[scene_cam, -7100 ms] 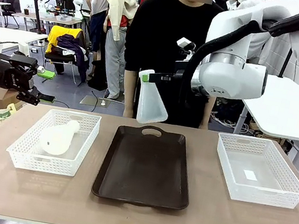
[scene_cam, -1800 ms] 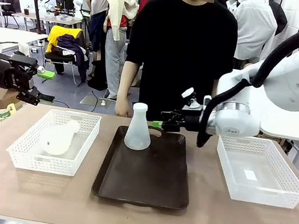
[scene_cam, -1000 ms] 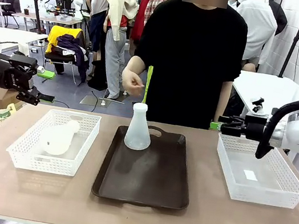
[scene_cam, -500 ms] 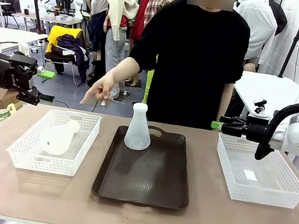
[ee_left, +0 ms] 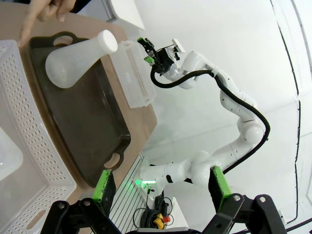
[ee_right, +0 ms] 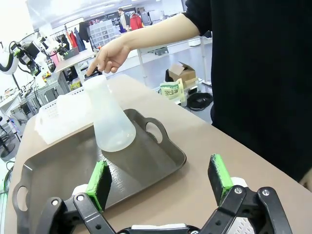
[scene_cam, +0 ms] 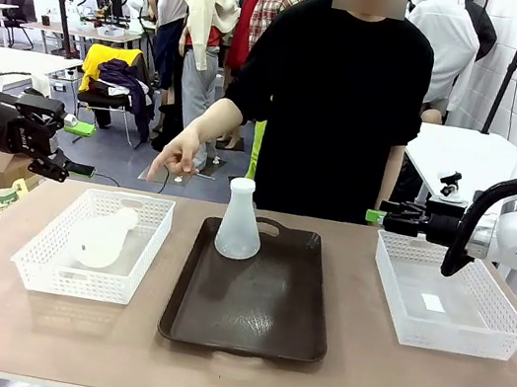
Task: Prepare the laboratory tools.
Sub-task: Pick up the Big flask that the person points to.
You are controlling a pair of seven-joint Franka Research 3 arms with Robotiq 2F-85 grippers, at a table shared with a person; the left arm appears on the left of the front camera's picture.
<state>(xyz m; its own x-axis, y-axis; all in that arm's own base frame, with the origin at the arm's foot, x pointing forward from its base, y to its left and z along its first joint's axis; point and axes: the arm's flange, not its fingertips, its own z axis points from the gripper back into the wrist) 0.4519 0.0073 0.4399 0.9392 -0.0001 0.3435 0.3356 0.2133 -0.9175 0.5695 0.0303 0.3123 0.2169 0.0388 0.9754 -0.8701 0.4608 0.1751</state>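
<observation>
Upright flask [scene_cam: 239, 222]: stands on its wide base at the far end of the dark brown tray [scene_cam: 247, 317], just in front of the tray's far handle, neck up, touched by nothing.

Second flask [scene_cam: 103, 236]: lies on its side inside the white mesh basket on the left [scene_cam: 40, 270], neck toward the far side.

Tray: centred on the table [scene_cam: 226, 378], flanked by the left basket and a matching right basket [scene_cam: 497, 346], each apart from it.

Person's hand [scene_cam: 178, 152]: raised beyond the table's far edge, between the left basket and the upright flask, index finger extended downward toward the left basket's far side. It touches neither flask.

Right gripper [ee_right: 160, 183]: green pads spread wide, nothing between them. In the front view it hangs level near the right basket's far left corner, pointing toward the tray and well apart from the upright flask.

Left gripper [ee_left: 161, 187]: pads likewise spread and empty. It is held off the table's left edge, clear of the left basket.
</observation>
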